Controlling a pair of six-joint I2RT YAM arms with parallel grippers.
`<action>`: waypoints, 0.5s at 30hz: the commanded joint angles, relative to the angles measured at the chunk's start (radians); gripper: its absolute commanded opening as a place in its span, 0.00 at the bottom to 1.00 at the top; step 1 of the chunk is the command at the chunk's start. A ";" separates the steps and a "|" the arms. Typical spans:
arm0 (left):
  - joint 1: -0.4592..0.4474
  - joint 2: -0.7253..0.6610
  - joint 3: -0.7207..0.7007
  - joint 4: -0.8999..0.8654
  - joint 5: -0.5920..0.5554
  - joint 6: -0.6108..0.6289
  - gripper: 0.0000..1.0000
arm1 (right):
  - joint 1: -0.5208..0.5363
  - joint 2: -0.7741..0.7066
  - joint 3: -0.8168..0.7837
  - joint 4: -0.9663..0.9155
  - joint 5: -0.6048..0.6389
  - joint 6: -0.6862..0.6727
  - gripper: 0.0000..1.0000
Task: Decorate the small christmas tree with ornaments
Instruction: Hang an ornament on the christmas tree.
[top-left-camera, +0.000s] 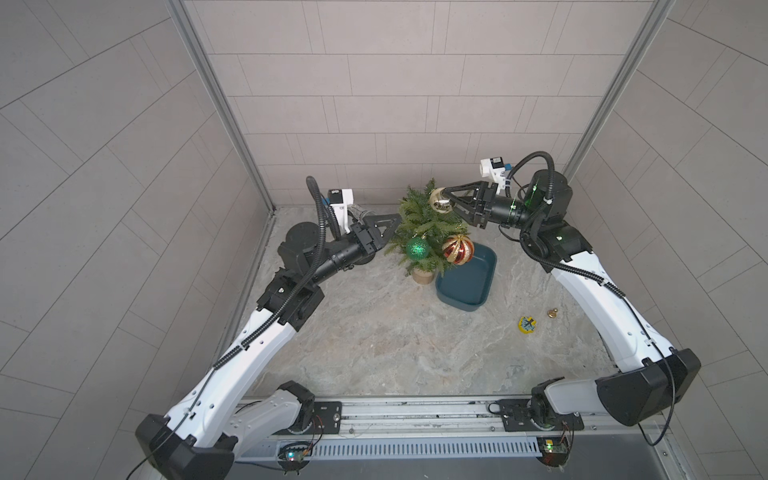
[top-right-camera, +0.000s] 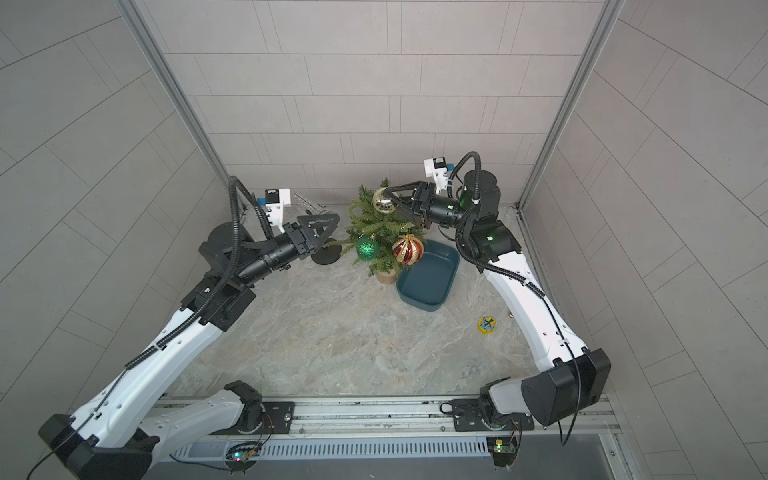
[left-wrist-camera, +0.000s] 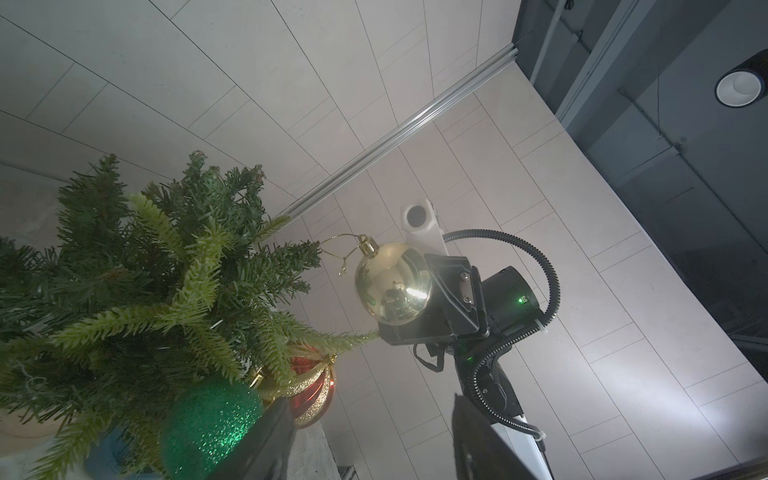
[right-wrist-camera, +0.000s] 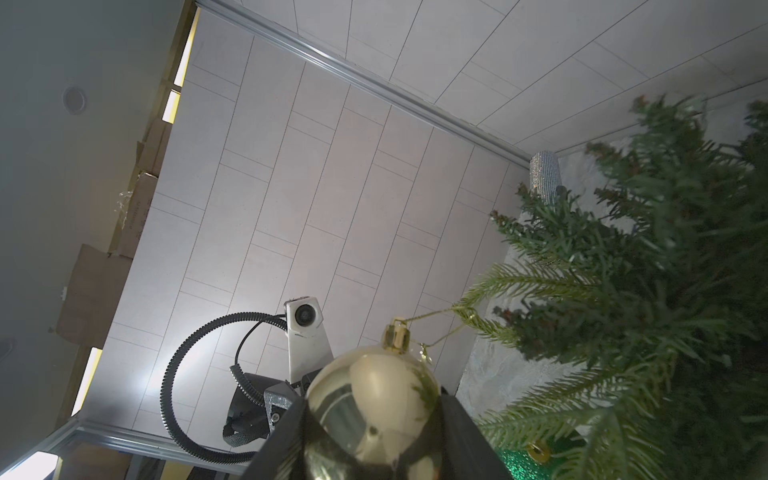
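gripping the gold bauble, the right gripper held it just beside the small christmas tree's upper branches, its loop pointing at a branch tip; the left gripper gaped empty opposite.

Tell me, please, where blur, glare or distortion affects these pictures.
Right wrist view: the small christmas tree is blurred, and the gold bauble mirrors its surroundings. Left wrist view: glare whitens the tiled wall. Both top views: tile lines run straight.
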 joint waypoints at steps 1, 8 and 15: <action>0.016 -0.026 -0.014 0.022 0.020 0.002 0.65 | -0.007 0.007 0.028 0.019 0.008 -0.005 0.49; 0.025 -0.022 -0.020 0.041 0.030 -0.007 0.65 | -0.017 0.030 0.034 0.021 -0.001 0.000 0.49; 0.025 -0.017 -0.030 0.059 0.032 -0.017 0.65 | -0.019 0.026 0.005 0.029 0.000 0.001 0.49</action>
